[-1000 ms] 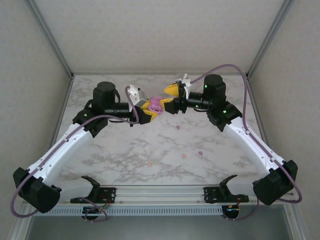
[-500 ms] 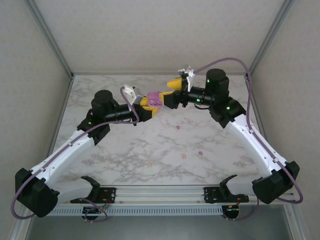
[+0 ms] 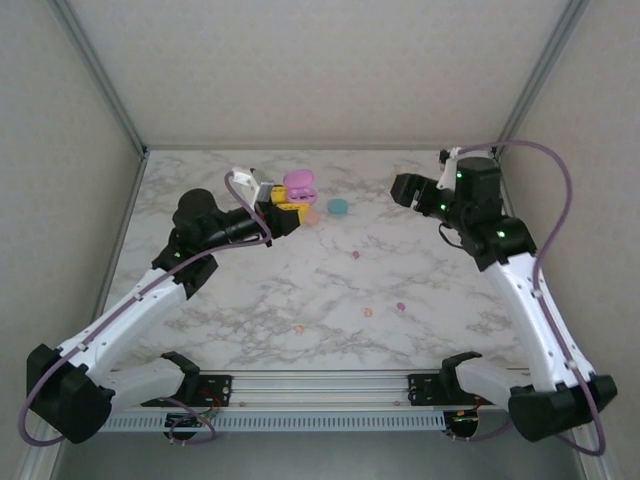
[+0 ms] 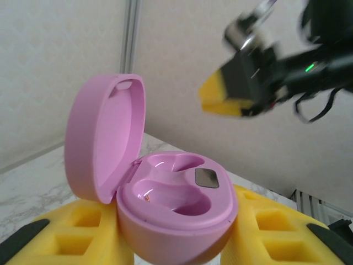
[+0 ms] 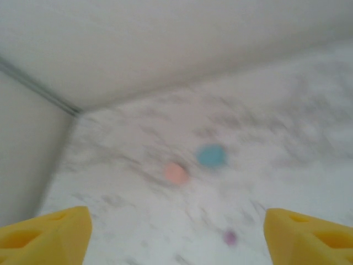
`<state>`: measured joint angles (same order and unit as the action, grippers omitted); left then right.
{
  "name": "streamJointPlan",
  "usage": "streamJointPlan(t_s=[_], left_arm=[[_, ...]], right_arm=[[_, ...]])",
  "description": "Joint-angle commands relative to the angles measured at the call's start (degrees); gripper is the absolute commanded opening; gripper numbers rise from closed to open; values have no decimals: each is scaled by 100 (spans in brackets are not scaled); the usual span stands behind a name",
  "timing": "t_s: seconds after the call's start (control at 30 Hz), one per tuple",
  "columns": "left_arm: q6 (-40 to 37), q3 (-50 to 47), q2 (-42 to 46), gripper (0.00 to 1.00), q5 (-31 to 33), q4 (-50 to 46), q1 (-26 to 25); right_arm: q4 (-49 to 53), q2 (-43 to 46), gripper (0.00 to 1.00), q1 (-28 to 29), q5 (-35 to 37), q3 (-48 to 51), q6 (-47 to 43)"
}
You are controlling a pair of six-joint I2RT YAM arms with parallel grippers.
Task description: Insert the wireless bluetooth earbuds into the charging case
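We find the left gripper (image 3: 283, 212) clamped on the base of a pink-purple charging case (image 4: 176, 207). Its yellow pads (image 4: 276, 221) press either flank and hold the case, apparently clear of the marble table (image 3: 250, 290), at the far left-centre. The lid (image 4: 102, 138) stands hinged upright and both wells are empty. We judge the case is presented open side up so that a bud can be lowered in from above.

The right gripper (image 5: 176, 237) hangs at the far right, jaws wide apart with nothing between them.

The earbuds lie loose on the table, well apart from the case: a purple earbud (image 3: 401, 306), an orange earbud (image 3: 368, 312) and a pink earbud (image 3: 355, 255). A teal case (image 3: 338, 206) and a peach case (image 3: 312, 217) rest just beside the held case.

No bud is seated yet. We judge that a pick by the free arm is the outstanding step.
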<state>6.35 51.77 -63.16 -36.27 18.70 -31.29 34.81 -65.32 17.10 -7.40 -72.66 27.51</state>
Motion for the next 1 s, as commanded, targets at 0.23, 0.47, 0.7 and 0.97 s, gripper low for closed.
streamJointPlan(t_s=[0.23, 0.47, 0.7, 0.97], left_arm=[[114, -35, 356, 19, 225, 113, -4], [92, -2, 373, 20, 209, 42, -6], [112, 78, 347, 20, 204, 9, -18], [42, 71, 427, 20, 234, -173, -18]], right_arm=[[1235, -282, 53, -13, 122, 2233, 1600], [641, -184, 52, -5, -301, 3370, 1785], [128, -772, 49, 55, -736, 3442, 1398], [75, -1081, 49, 83, -556, 3457, 1252]])
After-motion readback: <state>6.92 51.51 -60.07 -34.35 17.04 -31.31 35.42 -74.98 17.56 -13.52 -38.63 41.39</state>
